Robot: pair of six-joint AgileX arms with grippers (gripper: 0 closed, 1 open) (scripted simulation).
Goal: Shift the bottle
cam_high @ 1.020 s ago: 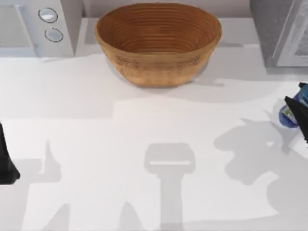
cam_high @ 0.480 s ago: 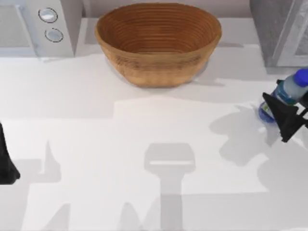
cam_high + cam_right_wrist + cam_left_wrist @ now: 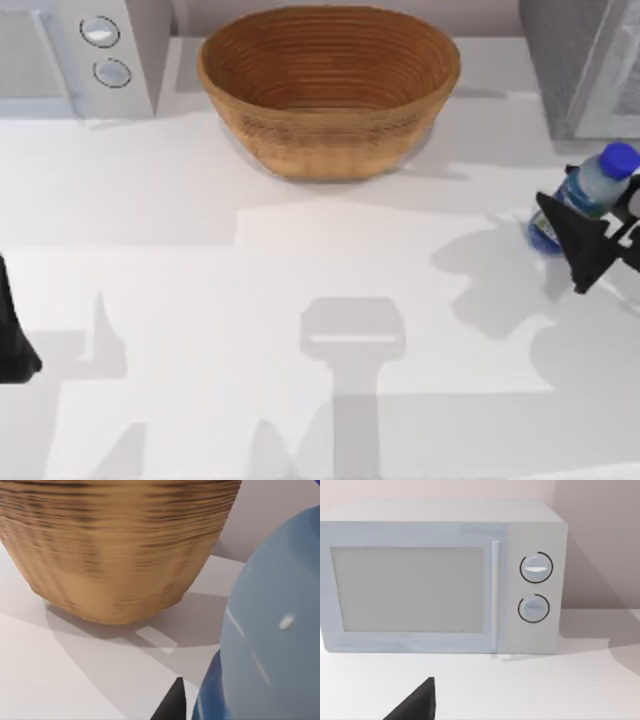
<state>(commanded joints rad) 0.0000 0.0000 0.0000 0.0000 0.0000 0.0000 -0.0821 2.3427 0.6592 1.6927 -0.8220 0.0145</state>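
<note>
Right hand (image 3: 590, 232) clenched on tilted bottle (image 3: 590, 190) at right bench (image 3: 300, 300) edge; left hand (image 3: 15, 335) parked, grip unclear. Risk: slippage, bottle dropping off edge.

The top view looks down at a slant on the table (image 3: 200, 200), the left wrist view faces the microwave (image 3: 440, 580) closely, and the right wrist view faces the basket (image 3: 115, 545), shared with the top view.
</note>
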